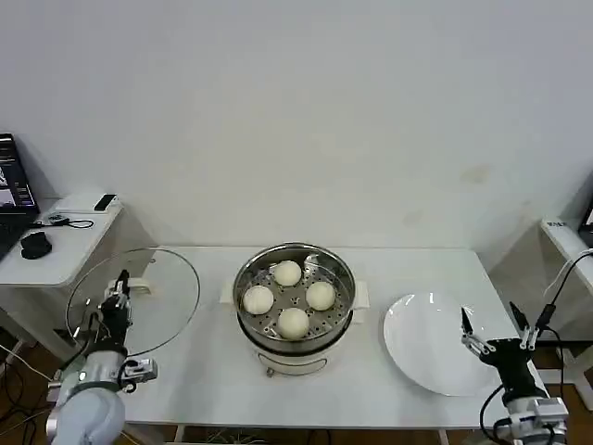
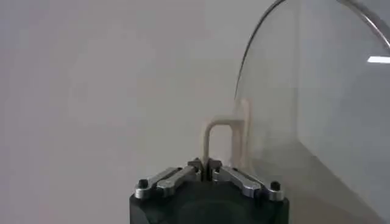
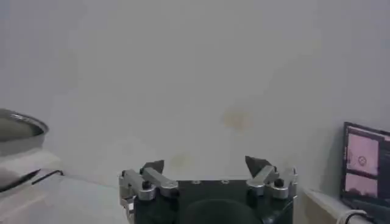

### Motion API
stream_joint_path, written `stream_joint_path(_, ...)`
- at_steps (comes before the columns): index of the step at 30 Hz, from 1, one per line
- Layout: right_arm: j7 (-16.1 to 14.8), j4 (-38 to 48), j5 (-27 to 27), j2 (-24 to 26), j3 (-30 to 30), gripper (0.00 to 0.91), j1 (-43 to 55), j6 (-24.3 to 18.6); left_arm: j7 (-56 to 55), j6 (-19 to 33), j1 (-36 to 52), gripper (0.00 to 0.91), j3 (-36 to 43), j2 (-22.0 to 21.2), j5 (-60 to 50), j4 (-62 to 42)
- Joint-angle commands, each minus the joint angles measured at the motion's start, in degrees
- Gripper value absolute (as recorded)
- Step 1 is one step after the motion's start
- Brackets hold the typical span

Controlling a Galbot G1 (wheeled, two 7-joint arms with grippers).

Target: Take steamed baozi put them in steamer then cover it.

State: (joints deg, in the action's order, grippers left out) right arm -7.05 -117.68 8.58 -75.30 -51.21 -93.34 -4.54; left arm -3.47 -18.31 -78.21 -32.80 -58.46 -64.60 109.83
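The steamer (image 1: 295,345), a shiny steel pot on a white base, stands uncovered at the table's middle. Several cream-white steamed baozi (image 1: 287,273) rest on its perforated tray. Left of it, my left gripper (image 1: 120,286) is shut on the cream handle of the round glass lid (image 1: 171,297), which is tipped up off the table. In the left wrist view the gripper (image 2: 206,167) pinches that handle (image 2: 210,131), with the lid's glass (image 2: 317,109) beyond. My right gripper (image 1: 494,326) stands open and empty over the near right edge of the table; the right wrist view shows the same gripper (image 3: 207,164).
A flat white plate (image 1: 426,348) with nothing on it lies right of the steamer. A side table (image 1: 56,264) at the left carries a laptop and a mouse (image 1: 35,245). Another table edge (image 1: 565,236) shows at the far right. The steamer's rim (image 3: 18,125) sits off to one side of the right gripper.
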Motion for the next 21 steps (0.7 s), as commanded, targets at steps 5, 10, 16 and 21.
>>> stream_joint_path(5,-0.4,-0.4,-3.4,-2.7,-0.2,0.907,-1.7,-1.8,11.0,-8.8,8.7,0.0,15.2,3.7,2.5,10.9)
stream_joint_path(10,-0.4,-0.9,-4.4,-4.2,-0.3,0.907,-3.6,-2.8,12.7,-10.6,13.4,0.0,21.3,1.9,-0.1,9.9)
stream_joint_path(16,-0.3,-1.5,-6.4,-6.8,1.1,0.907,-3.7,-2.8,15.8,-11.6,18.0,0.0,26.5,-2.9,-5.2,7.3)
stream_joint_path(21,0.0,-1.2,-9.4,-8.7,2.9,0.907,-4.0,-3.4,18.3,-12.1,20.3,0.0,29.0,-8.0,-11.4,5.5)
